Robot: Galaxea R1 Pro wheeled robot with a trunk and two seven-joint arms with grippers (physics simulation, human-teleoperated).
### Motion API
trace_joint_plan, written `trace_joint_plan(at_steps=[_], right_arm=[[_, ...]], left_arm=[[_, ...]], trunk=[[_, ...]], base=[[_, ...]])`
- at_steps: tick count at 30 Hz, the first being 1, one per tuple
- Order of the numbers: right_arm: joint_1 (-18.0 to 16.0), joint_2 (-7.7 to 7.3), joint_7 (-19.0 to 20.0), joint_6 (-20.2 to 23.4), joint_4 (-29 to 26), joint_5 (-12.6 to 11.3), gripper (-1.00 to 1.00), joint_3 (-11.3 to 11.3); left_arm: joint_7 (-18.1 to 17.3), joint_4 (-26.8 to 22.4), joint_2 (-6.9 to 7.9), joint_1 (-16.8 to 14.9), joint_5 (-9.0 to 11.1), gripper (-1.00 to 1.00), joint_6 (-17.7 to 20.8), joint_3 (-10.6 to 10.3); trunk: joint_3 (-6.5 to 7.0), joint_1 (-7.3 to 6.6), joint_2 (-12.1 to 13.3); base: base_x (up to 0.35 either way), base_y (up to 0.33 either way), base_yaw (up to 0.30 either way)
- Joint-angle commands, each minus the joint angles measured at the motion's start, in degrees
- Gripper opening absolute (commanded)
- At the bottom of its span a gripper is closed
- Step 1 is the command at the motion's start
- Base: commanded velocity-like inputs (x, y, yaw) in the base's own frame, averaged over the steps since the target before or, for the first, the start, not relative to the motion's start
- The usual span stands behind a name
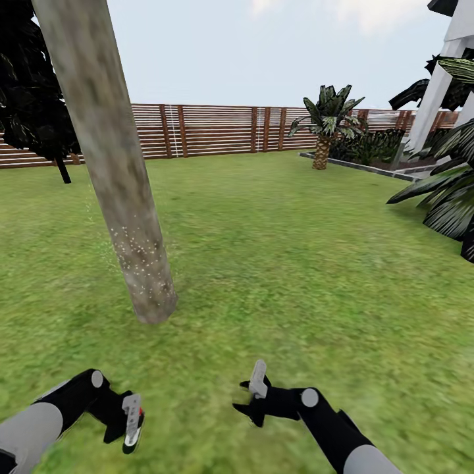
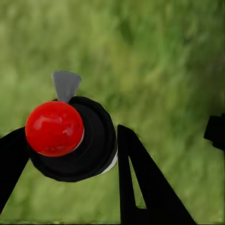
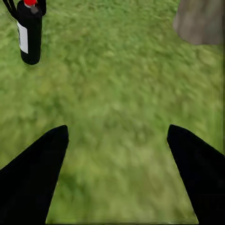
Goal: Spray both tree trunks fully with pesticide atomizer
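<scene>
While left gripper (image 2: pixel 70 150) grips atomizer (image 2: pixel 70 138) nr speckled trunk (image 1: pixel 108 158), right gripper (image 3: pixel 117 164) hangs w/ fingers spread.

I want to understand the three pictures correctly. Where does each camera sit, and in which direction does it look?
Head view: on the head, looking forward and down over lawn; tree trunk, left gripper, right gripper, both forearms.
Left wrist view: on the left arm, looking down at grass; atomizer between black fingers.
Right wrist view: on the right arm, looking at grass; open fingers.
Shared: atomizer, trunk base.
</scene>
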Motion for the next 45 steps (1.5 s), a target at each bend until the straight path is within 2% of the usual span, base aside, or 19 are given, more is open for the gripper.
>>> trace_joint_plan(at_steps=[1, 3, 4, 5, 6, 7, 9, 10, 12, 14, 15, 16, 17, 19, 21, 24, 30, 42, 45], right_arm=[[0.0, -0.22, 0.0, 0.0, 0.0, -0.1, 1.00, -0.1], [0.0, -0.75, -1.8, 0.0, 0.1, 0.0, 1.00, -0.2], [0.0, -1.75, -4.6, -0.1, 0.7, 0.0, 1.00, -0.2], [0.0, -2.68, -9.3, -0.1, 2.4, -0.1, 1.00, -0.2], [0.1, -3.29, -17.1, -0.1, 6.4, -0.3, 1.00, -0.1], [0.1, -3.53, -26.7, -0.4, 11.9, -0.6, 1.00, -0.2], [0.2, -3.46, -42.3, -3.6, 20.0, -2.1, 1.00, -0.2], [0.3, -3.37, -49.3, -8.0, 23.0, -3.6, 1.00, -0.1], [1.4, -3.28, -59.4, -17.9, 27.5, -6.7, 1.00, -0.2], [3.3, -3.28, -64.9, -24.8, 30.2, -11.1, 1.00, -0.2], [4.6, -3.28, -66.2, -28.8, 30.7, -14.4, 1.00, -0.2], [5.6, -3.28, -66.8, -32.3, 31.1, -17.4, 1.00, -0.2], [6.1, -3.36, -67.1, -34.8, 31.4, -19.5, 1.00, -0.1], [7.2, -3.49, -67.2, -36.7, 31.7, -21.1, 1.00, -0.1], [8.5, -3.68, -67.1, -37.6, 32.0, -21.6, 1.00, 0.0], [8.8, -3.69, -67.1, -37.6, 32.0, -21.7, 1.00, 0.1], [8.8, -3.28, -67.4, -37.4, 31.9, -22.2, 1.00, -0.2], [8.8, -3.20, -67.4, -37.4, 31.9, -22.2, 1.00, -0.2], [8.8, -3.20, -67.4, -37.4, 31.9, -22.2, 1.00, -0.2]], left_arm=[[0.3, 0.0, 0.64, 0.0, 0.2, -1.00, 0.1, 0.3], [2.7, 0.1, 1.20, 0.0, 0.8, -1.00, 0.2, 0.9], [5.7, 0.7, 1.19, 0.0, 1.5, -1.00, 0.2, 1.1], [9.6, 2.5, 0.97, 0.0, 2.6, -1.00, 0.2, 1.3], [15.4, 5.4, 0.71, 0.0, 5.6, -1.00, 0.0, 1.4], [20.7, 7.8, 0.48, 0.1, 11.5, -1.00, -0.4, 1.5], [26.2, 10.4, 0.15, 1.2, 23.6, -1.00, -1.7, 1.5], [28.5, 10.9, 0.04, 2.9, 29.8, -1.00, -3.2, 1.5], [34.9, 11.3, -0.13, 6.6, 40.4, -1.00, -7.7, 1.5], [42.8, 11.5, -0.14, 10.1, 49.3, -1.00, -12.7, 1.5], [46.3, 11.5, -0.12, 12.3, 53.8, -1.00, -15.4, 1.5], [48.6, 11.5, -0.11, 14.1, 57.4, -1.00, -17.8, 1.5], [50.3, 11.6, -0.10, 15.4, 60.3, -1.00, -19.9, 1.5], [53.0, 12.0, -0.17, 17.3, 63.8, -1.00, -22.3, 1.5], [55.2, 12.1, -1.01, 19.9, 65.3, -1.00, -23.4, 1.4], [55.7, 13.1, -2.32, 21.0, 65.7, -1.00, -23.5, 1.5], [55.9, 14.0, -2.60, 22.0, 67.7, -1.00, -23.7, 1.4], [55.9, 14.0, -2.82, 22.0, 68.2, -1.00, -23.7, 1.5], [55.9, 14.0, -2.80, 22.0, 70.0, -1.00, -23.7, 1.5]], trunk=[[0.00, 0.00, 0.0], [0.00, 0.00, 0.0], [0.00, 0.00, 0.0], [0.00, 0.00, 0.0], [0.00, 0.00, 0.0], [0.00, 0.00, 0.0], [0.00, 0.00, 0.0], [0.00, 0.00, 0.0], [0.00, 0.00, 0.0], [0.00, 0.00, 0.0], [0.00, 0.00, 0.0], [0.00, 0.00, 0.0], [0.00, 0.00, 0.0], [0.00, 0.00, 0.0], [0.00, 0.00, 0.0], [0.00, 0.00, 0.0], [0.00, 0.00, 0.0], [0.00, 0.00, 0.0], [0.00, 0.00, 0.0]], base=[[0.000, 0.000, 0.000], [0.000, 0.000, 0.000], [0.000, 0.000, 0.000], [0.000, 0.000, 0.000], [0.000, 0.000, 0.000], [0.000, 0.000, 0.000], [0.000, 0.000, 0.000], [0.000, 0.000, 0.000], [0.000, 0.000, 0.000], [0.000, 0.000, 0.000], [0.000, 0.000, 0.000], [0.000, 0.000, 0.000], [0.000, 0.000, 0.000], [0.000, 0.000, 0.000], [0.000, 0.000, 0.000], [0.000, 0.000, 0.000], [0.000, 0.000, 0.015], [0.000, 0.000, 0.262], [0.000, 0.000, 0.279]])
